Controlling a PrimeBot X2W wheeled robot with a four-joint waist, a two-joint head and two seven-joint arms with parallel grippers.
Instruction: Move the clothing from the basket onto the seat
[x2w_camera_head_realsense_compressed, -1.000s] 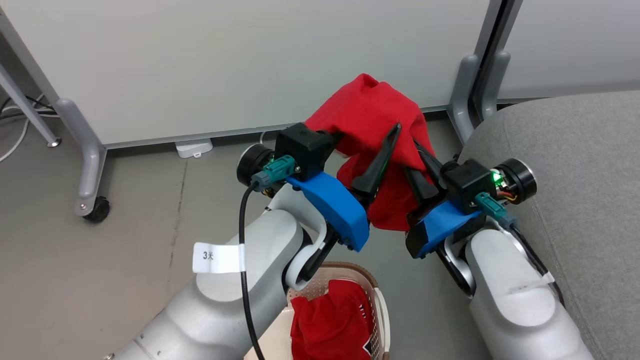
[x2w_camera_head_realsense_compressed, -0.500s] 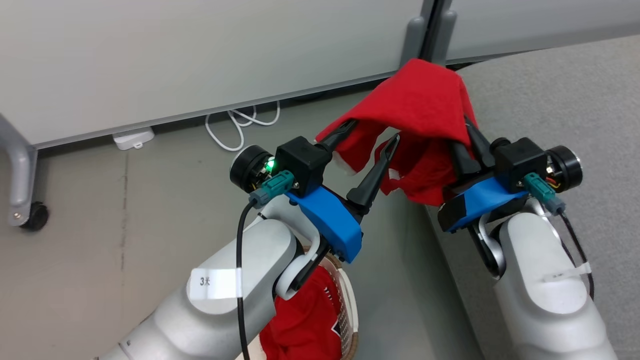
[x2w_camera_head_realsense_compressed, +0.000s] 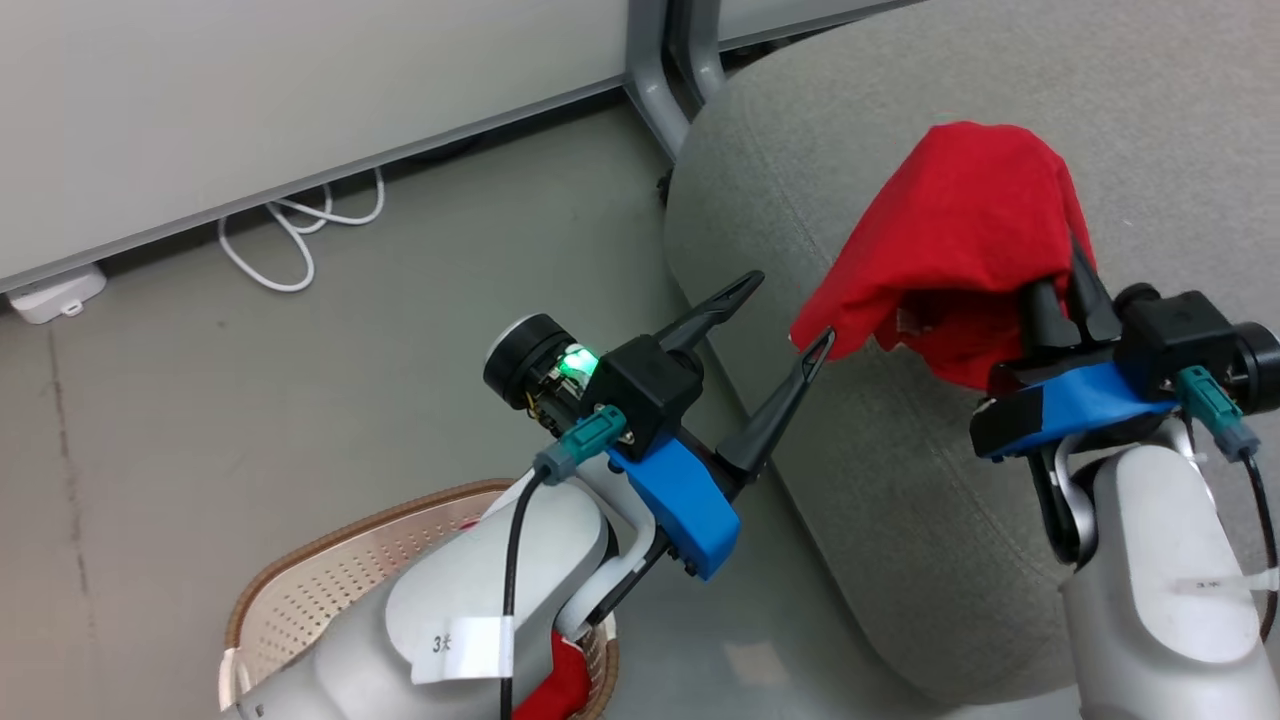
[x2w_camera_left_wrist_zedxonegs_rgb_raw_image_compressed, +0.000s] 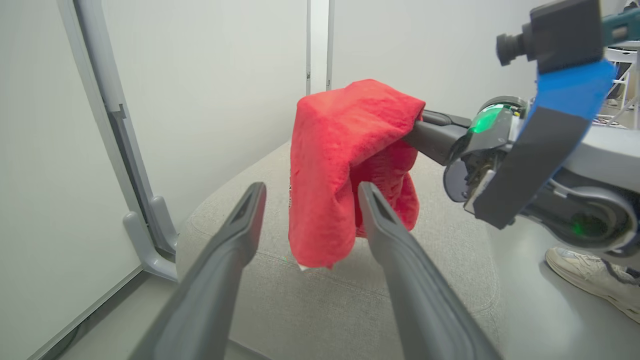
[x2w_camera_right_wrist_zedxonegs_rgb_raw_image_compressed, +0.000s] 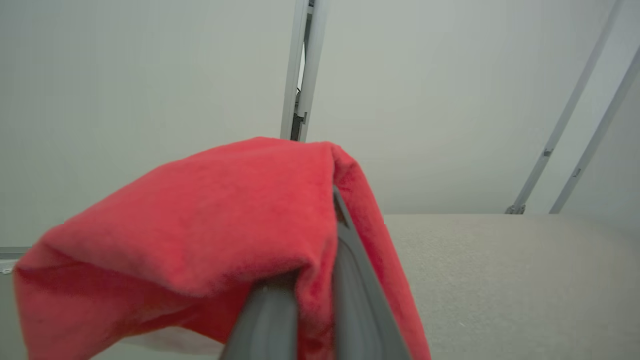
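Right fingers (x2w_camera_head_realsense_compressed: 1090, 295): pressed together, pinching a fold of the red garment (x2w_camera_head_realsense_compressed: 950, 220). The cloth drapes right over their tips and falls away on both sides.
Red garment: up in the air, hanging from the right fingers and bunched into a hood shape. A lower corner with a bit of white trim dangles below the tips. Whether that corner touches the cushion, cannot tell.
Left fingers (x2w_camera_head_realsense_compressed: 780, 410): spread wide with nothing between them, aimed at the garment. It hangs just beyond their tips, and the nearer tip sits just beside its lower edge. Touching or not, cannot tell.
Seat (x2w_camera_head_realsense_compressed: 900, 500): there it is, directly beneath the right fingers and the hanging cloth. The big grey cushion's rounded edge and stitched seam run under the left fingertips too.
Basket (x2w_camera_head_realsense_compressed: 340, 580): well behind the left fingers, down on the floor (x2w_camera_head_realsense_compressed: 200, 420) and tucked under the left forearm, brown rim curving round.
More red clothing (x2w_camera_head_realsense_compressed: 560, 690): a scrap peeking out of the basket, mostly hidden by the left arm.
White cable (x2w_camera_head_realsense_compressed: 300, 230): looped on the floor, far off to the left of the left fingers, at the foot of the pale partition wall (x2w_camera_head_realsense_compressed: 300, 80).
Shoe (x2w_camera_left_wrist_zedxonegs_rgb_raw_image_compressed: 590, 272): pale, on the floor beyond the right wrist in the left wrist view.
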